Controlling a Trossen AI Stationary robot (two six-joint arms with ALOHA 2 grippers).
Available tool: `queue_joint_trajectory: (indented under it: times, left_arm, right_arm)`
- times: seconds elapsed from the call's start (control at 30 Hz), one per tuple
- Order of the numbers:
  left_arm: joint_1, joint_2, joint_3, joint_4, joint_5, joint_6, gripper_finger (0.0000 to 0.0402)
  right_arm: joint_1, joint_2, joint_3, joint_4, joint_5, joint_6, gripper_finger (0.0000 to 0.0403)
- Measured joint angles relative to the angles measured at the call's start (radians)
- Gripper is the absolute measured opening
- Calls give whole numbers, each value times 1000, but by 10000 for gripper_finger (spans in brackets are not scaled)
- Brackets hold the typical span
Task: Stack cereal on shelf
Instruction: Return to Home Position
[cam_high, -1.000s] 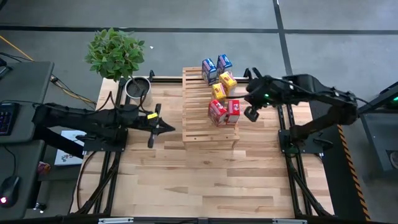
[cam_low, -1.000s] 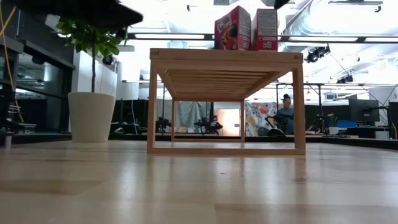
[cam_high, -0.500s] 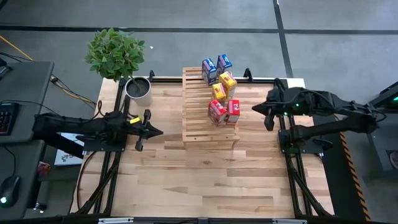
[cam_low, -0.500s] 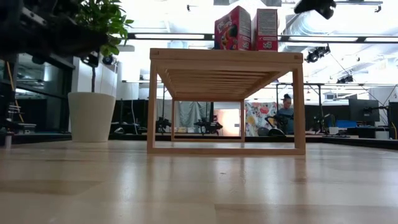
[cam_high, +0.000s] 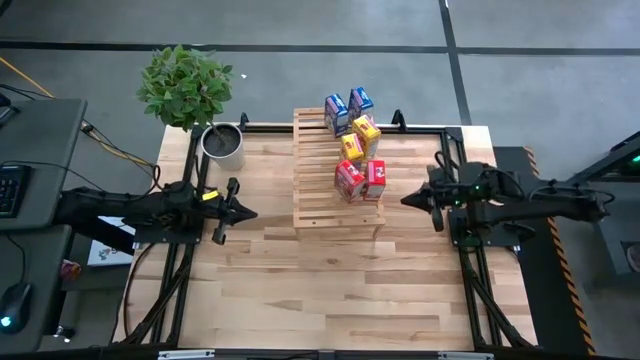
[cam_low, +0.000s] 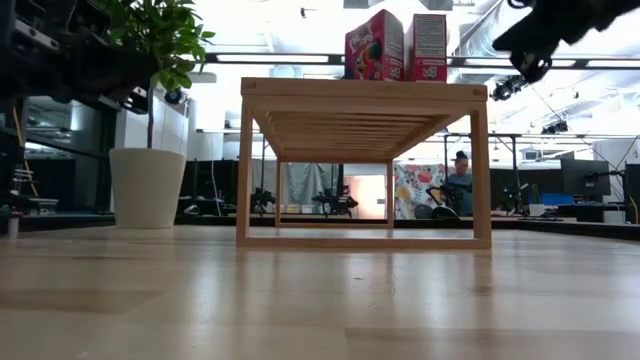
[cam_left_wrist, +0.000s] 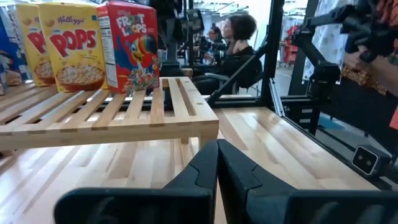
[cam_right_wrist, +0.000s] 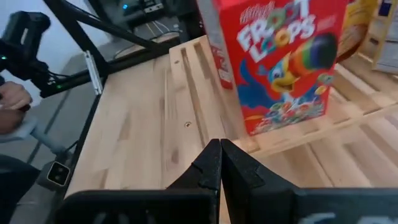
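shelf: we see the shelf (cam_high: 320, 208) mid-table (cam_high: 300, 290), between the grippers
cereal: all six cereal (cam_high: 352, 140) boxes sit on it, paired blue, yellow, red
left gripper (cam_high: 248, 211): fingers together, empty, well apart from the shelf
right gripper (cam_high: 407, 199): same, on the opposite side
step: stacking looks done; we judge we're homing
next: park both, touch nothing

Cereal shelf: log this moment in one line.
cereal boxes: six on shelf | left gripper: shut, left of shelf | right gripper: shut, right of shelf
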Motion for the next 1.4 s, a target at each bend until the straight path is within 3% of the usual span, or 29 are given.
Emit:
queue_joint_trajectory:
  times: [0.4,0.7,1.17,1.4]
  left_arm:
    - [0,0,0,-3,-94,-19,0]
    - [0,0,0,-7,-94,-18,0]
    - [0,1,1,-8,-95,-17,0]
    - [0,1,1,-8,-95,-17,0]
  right_arm:
    - [154,-335,-349,345,42,-15,0]
    - [268,-476,-590,537,91,-30,0]
    - [308,-491,-601,515,98,-311,0]
    - [308,-485,-602,494,114,-347,0]
